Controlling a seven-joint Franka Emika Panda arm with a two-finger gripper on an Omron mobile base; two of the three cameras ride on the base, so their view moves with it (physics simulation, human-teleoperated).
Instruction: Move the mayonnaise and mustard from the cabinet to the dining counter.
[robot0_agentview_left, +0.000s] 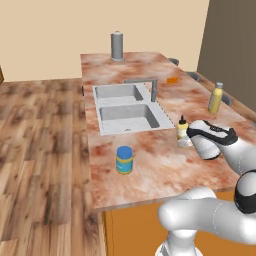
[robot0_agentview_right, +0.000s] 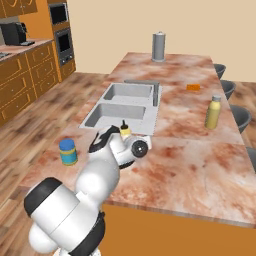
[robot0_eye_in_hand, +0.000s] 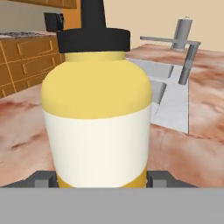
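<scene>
mustard (robot0_eye_in_hand: 97, 109) nearest: smooth yellow squeeze bottle, pale label band, black cap, held upright above the marbled stone worktop (robot0_agentview_left: 150, 170) between the pincer (robot0_agentview_left: 184, 138) tips, jaws closed on it. mayonnaise (robot0_agentview_left: 124, 160), squat blue-lidded jar, at its 9 o'clock, near the steel sink (robot0_agentview_left: 127, 115).

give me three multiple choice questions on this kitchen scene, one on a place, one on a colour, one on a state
1. Where does the mayonnaise stand?
A. in the sink
B. on the dining counter
C. on the floor

2. What colour is the mayonnaise lid?
A. blue
B. red
C. green

3. How is the claw set about the mustard?
A. shut tight, far from it
B. closed on it, a finger on each side
C. lifting it high in the air

Key: 1 B, the jar sits on the marbled top before the sink. 2 A, the cap is blue. 3 B, the hand view shows the bottle gripped between the fingertips, held above the counter.
</scene>
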